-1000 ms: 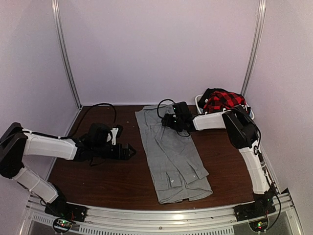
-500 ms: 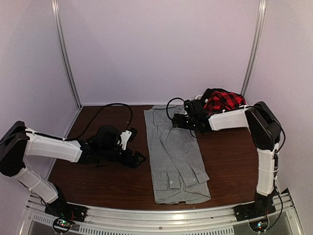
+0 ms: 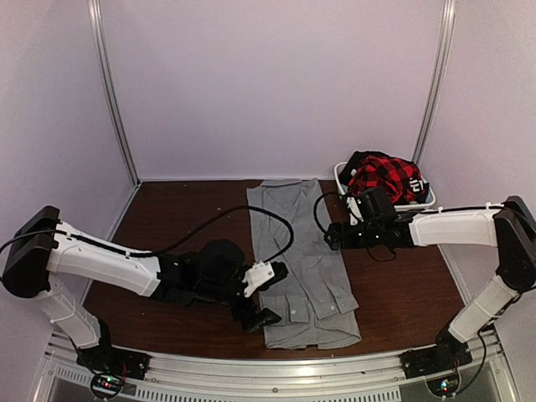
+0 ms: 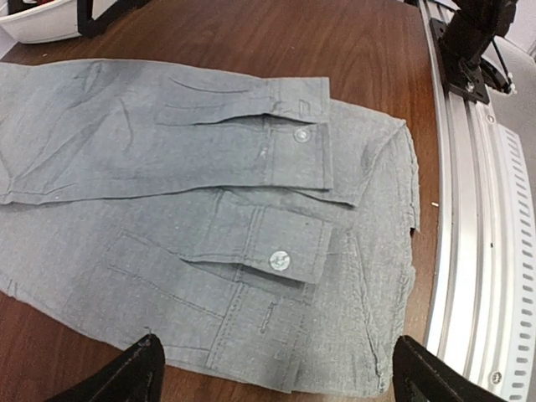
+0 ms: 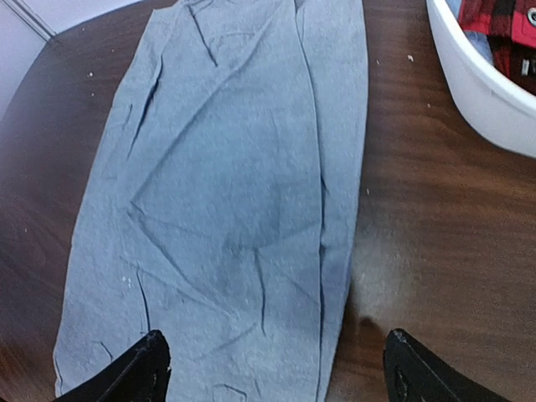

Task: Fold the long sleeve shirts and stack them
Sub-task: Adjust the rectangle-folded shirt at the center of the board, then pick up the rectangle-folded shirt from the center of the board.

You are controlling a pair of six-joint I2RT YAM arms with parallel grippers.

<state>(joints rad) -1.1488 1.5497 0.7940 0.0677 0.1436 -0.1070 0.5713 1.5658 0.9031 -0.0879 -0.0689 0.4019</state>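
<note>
Plain light-grey button-up long sleeve shirt (image 3: 295, 243), folded lengthwise into a narrow strip, lying flat at the middle of a dark brown wooden worktop (image 3: 167, 218) and running from 12 o'clock to 6 o'clock. Two buttoned sleeve cuffs (image 4: 293, 155) laid side by side on top of the cloth near the 6 o'clock end. Some creases across the upper half.

Left fingers (image 3: 265, 317), black, spread wide at the strip's 7 o'clock edge, close over the cuffs and hem; contact with the cloth impossible to tell. Right fingers (image 3: 333, 237), also spread wide, at the strip's 3 o'clock edge, pointing across the cloth, holding nothing.

White plastic basket (image 3: 429, 201) at the worktop's 2 o'clock corner, just beside the grey strip, holding a crumpled red-and-black plaid garment (image 3: 381, 173).
</note>
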